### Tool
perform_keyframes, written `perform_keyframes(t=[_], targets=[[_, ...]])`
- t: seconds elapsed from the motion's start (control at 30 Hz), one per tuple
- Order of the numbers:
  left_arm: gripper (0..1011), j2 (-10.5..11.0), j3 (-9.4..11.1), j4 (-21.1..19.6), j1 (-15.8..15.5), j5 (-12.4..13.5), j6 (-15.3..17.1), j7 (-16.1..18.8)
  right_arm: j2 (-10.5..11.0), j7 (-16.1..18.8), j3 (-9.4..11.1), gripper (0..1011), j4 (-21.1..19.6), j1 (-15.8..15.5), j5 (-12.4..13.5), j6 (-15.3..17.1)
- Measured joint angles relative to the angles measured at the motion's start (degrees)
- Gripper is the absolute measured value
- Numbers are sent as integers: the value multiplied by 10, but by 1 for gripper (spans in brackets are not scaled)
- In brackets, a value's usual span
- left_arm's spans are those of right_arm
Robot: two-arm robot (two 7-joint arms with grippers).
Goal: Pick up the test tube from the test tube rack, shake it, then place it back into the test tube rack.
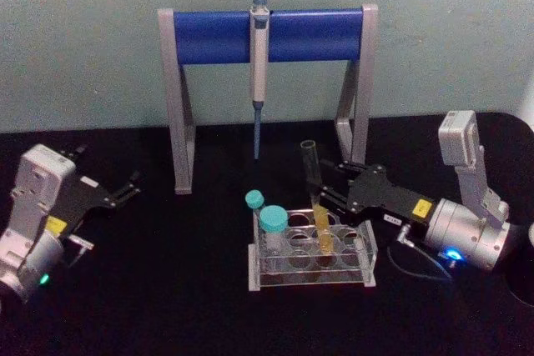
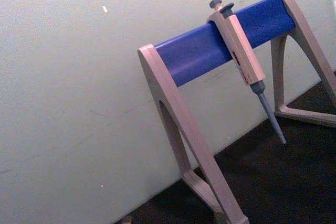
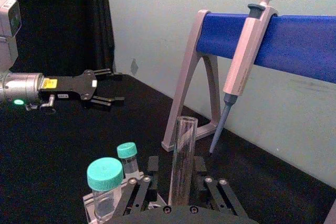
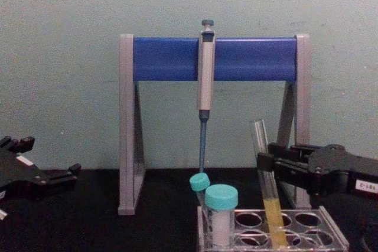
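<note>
Dim, soft, perhaps slightly blurred.

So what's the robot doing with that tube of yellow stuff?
The robot's right hand is at the test tube, with its fingers on either side of the glass. The tube's bottom end, with the yellow liquid, is down in the clear test tube rack, next to two teal-capped tubes. The left hand waits open off to the side. A pipette hangs on the blue stand behind.
</note>
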Motion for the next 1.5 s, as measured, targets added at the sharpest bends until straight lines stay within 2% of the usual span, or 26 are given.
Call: perform_keyframes(t=[0.1, 0.17, 0.27, 0.3, 0.37, 0.43, 0.47, 0.53, 0.6, 0.7, 1.0, 1.23, 1.33, 1.37, 1.43, 1.47, 1.5], targets=[[1001, 0, 0, 0, 0, 0, 0, 0, 0, 0, 0, 455, 0, 0, 0, 0], [1001, 0, 0, 0, 0, 0, 0, 0, 0, 0, 0, 557, 0, 0, 0, 0], [1001, 0, 0, 0, 0, 0, 0, 0, 0, 1, 0, 654, 0, 0, 1, 0], [1001, 0, 0, 0, 0, 0, 0, 0, 0, 1, 0, 654, 0, 0, 1, 0], [1001, 0, 0, 0, 0, 0, 0, 0, 0, 1, 0, 754, 0, 0, 1, 0], [1001, 0, 0, 0, 0, 0, 0, 0, 0, 1, 0, 767, 0, 0, 1, 0], [1001, 0, 0, 0, 0, 0, 0, 0, 0, 1, 0, 848, 0, 0, 1, 0], [1001, 0, 0, 0, 0, 0, 0, 0, 0, 1, 0, 848, 0, 0, 1, 0], [1001, 0, 0, 0, 0, 0, 0, 0, 0, 1, 0, 942, 0, 0, 1, 0], [1001, 0, 0, 0, 0, 0, 0, 0, 0, 1, 0, 1000, 0, 0, 0, 0], [1001, 0, 0, 0, 0, 0, 0, 0, 1, -1, 0, 1000, -2, -1, -1, -3], [1001, 0, 0, 0, 0, 0, 0, 0, 6, -16, 13, 1000, -32, -14, -6, -18], [1001, 0, 0, 0, 0, 0, 0, 0, 8, -44, 27, 1000, -57, -27, -10, -22], [1001, 0, 0, 0, 0, 0, 0, 0, 10, -70, 37, 1000, -74, -38, -16, -21], [1001, 0, 0, 0, 0, 0, 0, 0, 10, -99, 48, 1000, -90, -49, -26, -18], [1001, 0, 0, 0, 0, 0, 0, 0, 10, -132, 60, 1000, -107, -62, -36, -13], [1001, 0, 0, 0, 0, 0, 0, 0, 10, -132, 60, 1000, -107, -62, -36, -13]])
